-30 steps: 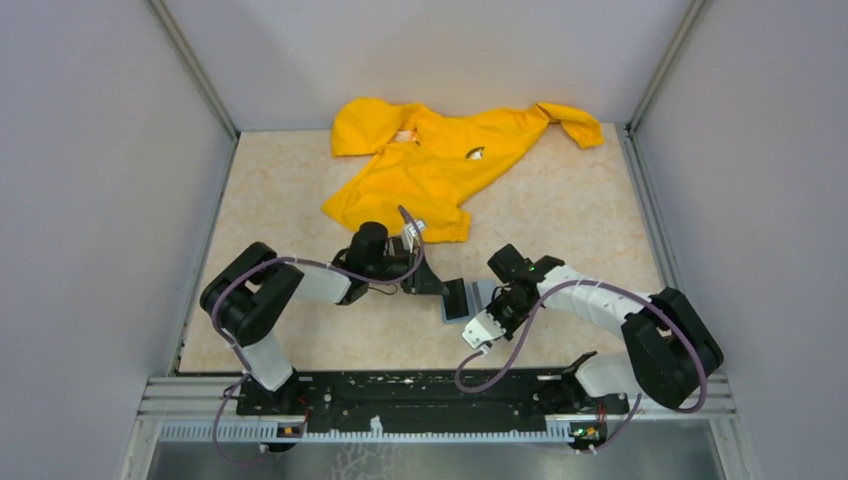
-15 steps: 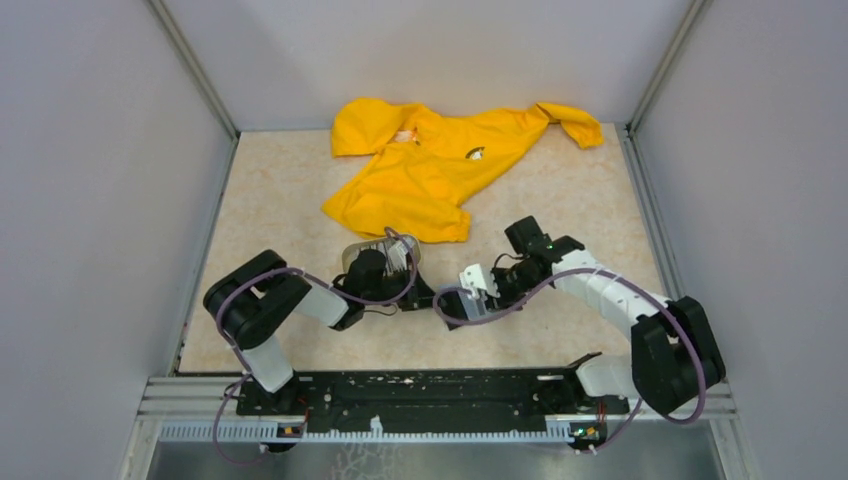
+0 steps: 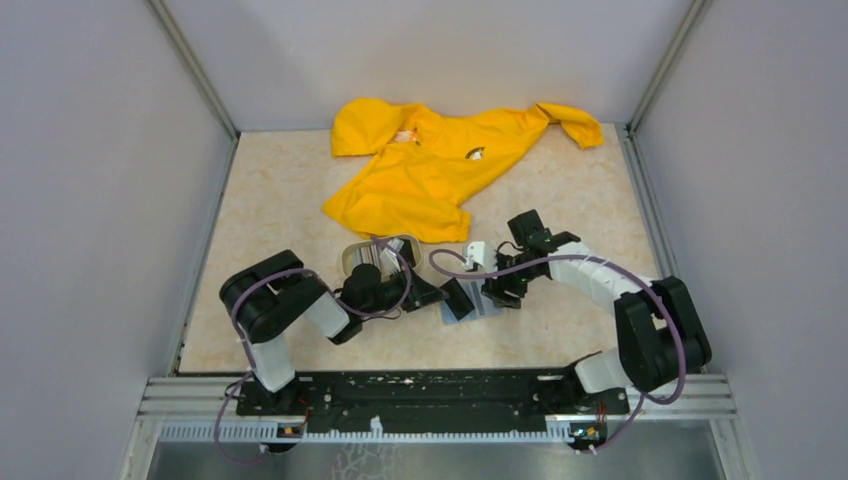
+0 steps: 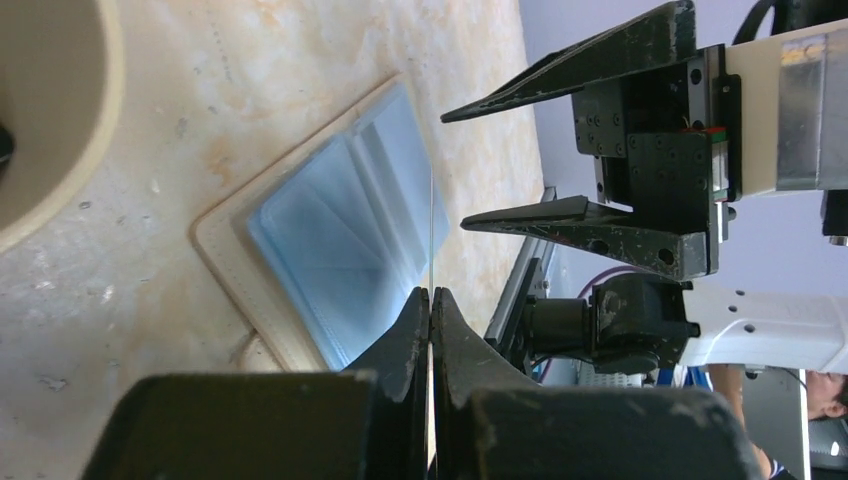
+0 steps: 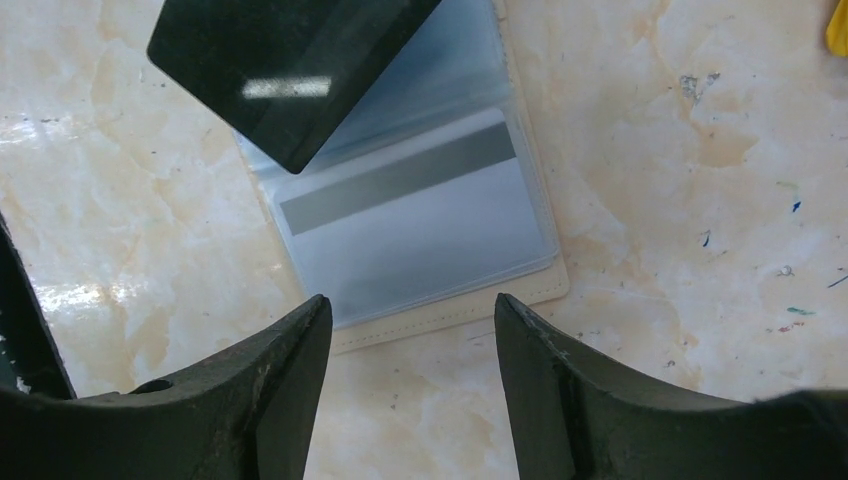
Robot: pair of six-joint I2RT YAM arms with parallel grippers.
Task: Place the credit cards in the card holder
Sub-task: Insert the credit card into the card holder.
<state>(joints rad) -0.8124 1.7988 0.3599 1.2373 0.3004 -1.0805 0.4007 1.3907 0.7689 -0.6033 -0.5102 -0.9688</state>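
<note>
The card holder [image 3: 482, 303] lies open on the table, its bluish clear pockets [image 4: 340, 225] facing up. One pocket holds a white card with a grey stripe [image 5: 420, 225]. My left gripper [image 3: 440, 292] is shut on a dark credit card [image 3: 459, 297]. The left wrist view shows that card edge-on [image 4: 431, 230] over the holder's edge, and in the right wrist view it [image 5: 290, 70] covers the holder's far half. My right gripper [image 5: 410, 300] stands open and holds nothing, just over the holder's right edge. More credit cards [image 3: 372, 256] lie striped in the beige tray.
A beige oval tray [image 3: 352, 258] sits just behind the left wrist. A yellow garment [image 3: 430, 165] is spread over the back of the table. Grey walls close in the left, right and far sides.
My right gripper has opened and swung from the near side to the holder's right edge. The left arm still holds the dark card at the holder.
</note>
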